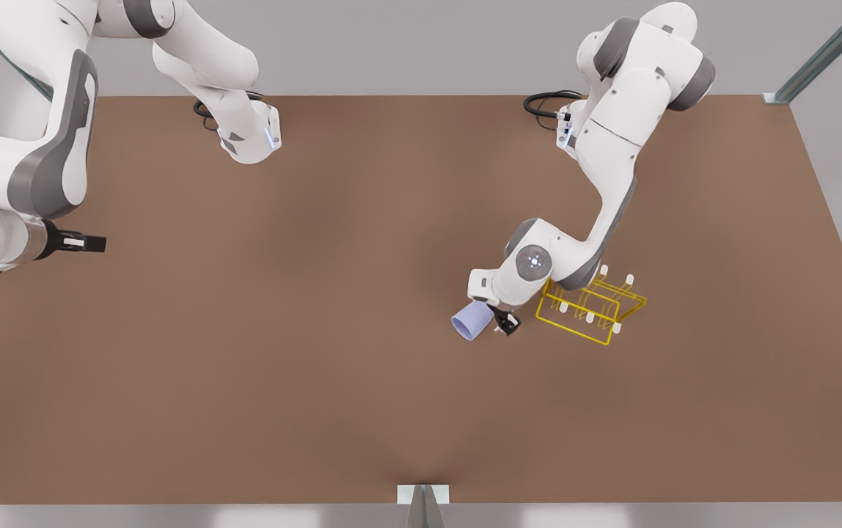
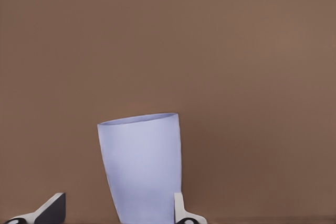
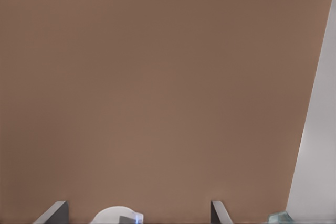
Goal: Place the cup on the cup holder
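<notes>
toward the right side of the desk as the front view shows it, your left gripper [image 1: 493,320] is open at the cup [image 1: 471,321]. the cup lies on its side on the desk, its open mouth pointing away from the wrist toward the front view's left. in the left wrist view the cup [image 2: 142,166] stands between the two fingertips [image 2: 181,211]; one pad lies against its wall, while the other fingertip shows a gap beside the cup, so judge the cup as not yet clamped.

the cup holder [image 1: 590,309] sits on the desk just beside the left gripper, toward the desk's right edge, partly under the arm's forearm. its white-tipped prongs stand upright. the cup is not yet on any prong.

your right gripper [image 1: 83,241] waits near the desk's left edge in the front view, fingers spread apart with nothing between them, as the right wrist view confirms [image 3: 139,216].

hazards from here, as a judgement:
- there is no grip on the cup yet; a careless move could push or roll it.
- the mouth faces away from the holder; you must reorient it over a prong, and a misaligned descent would catch the rim on a white tip.
- the forearm hangs close above the wire frame; a careless swing could push the holder across the desk.
</notes>
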Robot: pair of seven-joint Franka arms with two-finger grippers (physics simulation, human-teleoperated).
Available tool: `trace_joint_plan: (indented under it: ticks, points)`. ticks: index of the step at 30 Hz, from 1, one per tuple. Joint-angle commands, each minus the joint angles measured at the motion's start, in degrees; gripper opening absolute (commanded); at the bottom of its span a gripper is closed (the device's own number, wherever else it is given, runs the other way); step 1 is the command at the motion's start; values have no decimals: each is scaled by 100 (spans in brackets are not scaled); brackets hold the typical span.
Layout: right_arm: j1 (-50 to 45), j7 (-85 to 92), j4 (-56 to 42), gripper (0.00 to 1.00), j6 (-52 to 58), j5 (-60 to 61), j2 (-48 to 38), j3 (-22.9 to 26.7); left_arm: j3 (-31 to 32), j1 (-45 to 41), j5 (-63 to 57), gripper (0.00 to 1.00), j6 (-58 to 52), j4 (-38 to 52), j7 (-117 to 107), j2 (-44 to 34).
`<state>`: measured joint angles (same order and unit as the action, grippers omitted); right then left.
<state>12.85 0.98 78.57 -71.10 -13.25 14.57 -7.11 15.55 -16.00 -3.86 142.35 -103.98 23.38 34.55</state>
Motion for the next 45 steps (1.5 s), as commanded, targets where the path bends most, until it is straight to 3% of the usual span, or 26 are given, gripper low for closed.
trace_joint_plan:
  ticks: [1, 9, 27, 28, 29, 31, 36, 39, 41, 44, 45]
  points:
    - [-11, -485, -8, 100, 78, -2, 2, -1, 1, 0, -1, 100, 232, -17, -475, -10]
    - [-20, -494, -8, 100, 78, -19, 38, -1, 36, -167, -9, 100, 276, 149, -2725, 121]
    - [-20, -494, 0, 100, 78, -28, 55, -1, 1, -176, -53, 100, 856, 457, -2681, 887]
    - [-20, -494, -8, 100, 78, -28, 55, -1, 1, -176, -62, 94, 856, 466, -2620, 886]
    - [-20, -494, -8, 100, 78, -28, 55, -1, 1, -176, -53, 81, 856, 466, -2549, 886]
    - [-11, -494, 0, 100, 78, -28, 55, -1, 1, -176, -53, 72, 848, 475, -2549, 878]
    - [-11, -485, 1, 100, 78, -28, 55, -1, -34, -176, -53, 73, 725, 510, -2347, 799]
    - [-11, -494, 1, 100, 78, -28, 55, -1, -254, -176, -606, 73, -734, 932, -1099, 614]
    - [-20, -494, 1, 100, 78, -28, 55, -1, -228, -184, -2100, 73, -2620, 1502, -1064, 579]
    - [-11, -494, 1, 100, 78, -28, 64, -1, -219, -913, -4191, 73, -5803, 2302, -704, 588]
    - [-11, -494, 1, 100, 78, -28, 64, -1, -219, -1247, -5448, 73, -6771, 2338, -669, 588]
